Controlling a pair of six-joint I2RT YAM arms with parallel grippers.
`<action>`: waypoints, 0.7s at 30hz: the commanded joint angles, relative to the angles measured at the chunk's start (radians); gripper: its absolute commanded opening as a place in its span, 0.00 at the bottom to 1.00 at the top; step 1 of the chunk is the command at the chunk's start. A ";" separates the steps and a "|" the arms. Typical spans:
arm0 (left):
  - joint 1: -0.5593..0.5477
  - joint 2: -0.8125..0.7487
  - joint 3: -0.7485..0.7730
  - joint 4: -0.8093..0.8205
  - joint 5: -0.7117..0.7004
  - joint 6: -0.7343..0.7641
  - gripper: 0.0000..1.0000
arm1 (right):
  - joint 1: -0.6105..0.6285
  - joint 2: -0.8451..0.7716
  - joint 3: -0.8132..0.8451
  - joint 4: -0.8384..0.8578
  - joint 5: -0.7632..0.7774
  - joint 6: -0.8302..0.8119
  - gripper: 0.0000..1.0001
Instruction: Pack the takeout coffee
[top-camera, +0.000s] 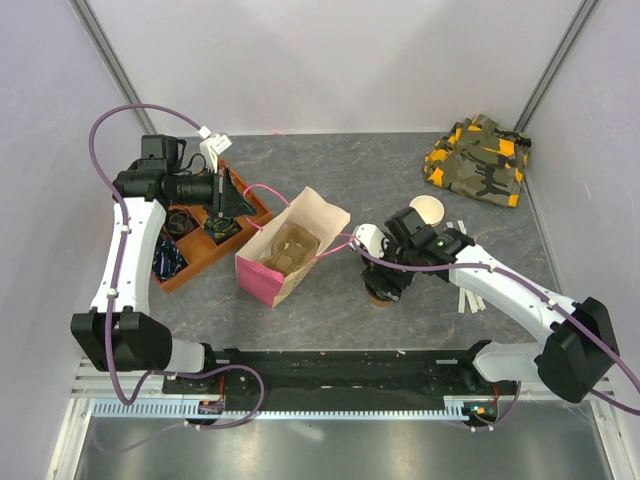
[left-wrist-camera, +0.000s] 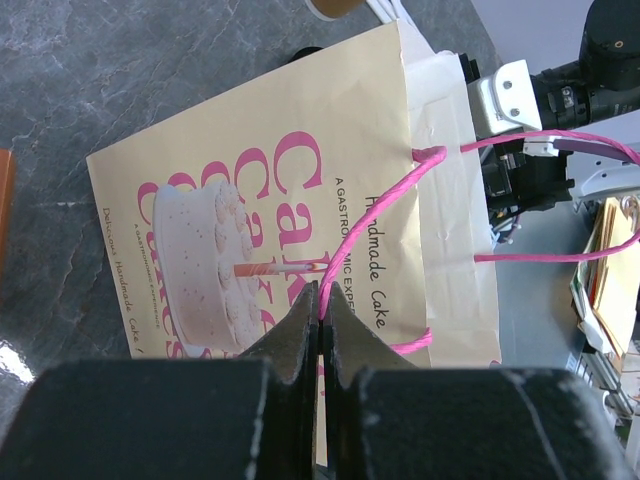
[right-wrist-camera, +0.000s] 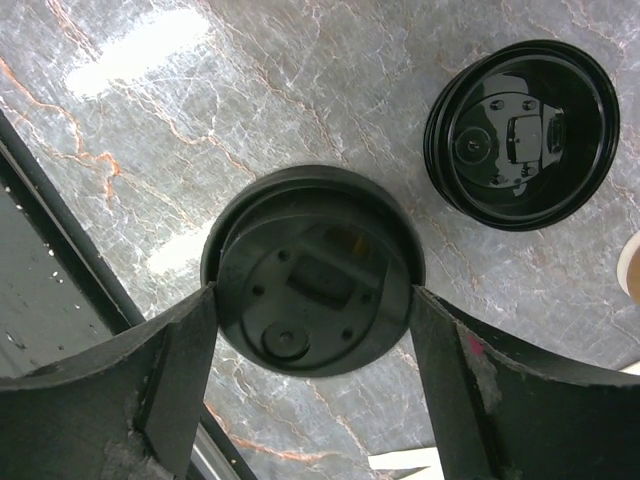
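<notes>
Black-lidded takeout coffee (right-wrist-camera: 312, 270) sits between the right gripper's (right-wrist-camera: 312, 300) fingers
Can't tell if they're actually gripping it; left gripper (left-wrist-camera: 318, 330) is pinched tight on the bag's (left-wrist-camera: 200, 170) pink handle (left-wrist-camera: 345, 250).

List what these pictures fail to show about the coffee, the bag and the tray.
- Sides of the coffee: in the right wrist view, hidden under its own lid; in the top view, covered by the right gripper.
- Whether the jaws touch it: unclear in the right wrist view.
- Contents of the bag under the brown insert: hidden in the top view.
- Contents of the tray: top view, partly under the left arm.
</notes>
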 joint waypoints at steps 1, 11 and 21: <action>0.002 -0.003 -0.005 0.013 0.029 0.009 0.02 | 0.004 -0.031 0.015 -0.022 0.009 0.005 0.76; 0.002 -0.006 -0.015 0.015 0.038 0.011 0.02 | 0.004 -0.025 0.004 -0.007 0.042 0.019 0.82; 0.002 -0.014 -0.021 0.018 0.034 0.006 0.02 | 0.004 -0.007 -0.028 0.036 0.057 0.036 0.79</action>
